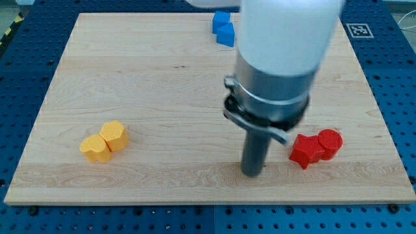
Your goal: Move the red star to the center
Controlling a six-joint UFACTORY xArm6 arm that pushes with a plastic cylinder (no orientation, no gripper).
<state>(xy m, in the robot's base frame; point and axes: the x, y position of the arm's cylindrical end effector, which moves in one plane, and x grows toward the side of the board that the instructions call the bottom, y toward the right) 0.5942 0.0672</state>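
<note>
The red star (305, 150) lies on the wooden board (162, 91) at the view's lower right, touching a red cylinder (330, 142) on its right. My tip (252, 174) rests on the board to the left of the red star, a short gap apart from it. The arm's wide body (279, 58) rises above the tip and hides part of the board's upper middle.
Two yellow blocks (104, 142) sit touching at the view's lower left. Two blue blocks (223, 28) sit together at the view's top centre, next to the arm. The board's bottom edge runs just below my tip.
</note>
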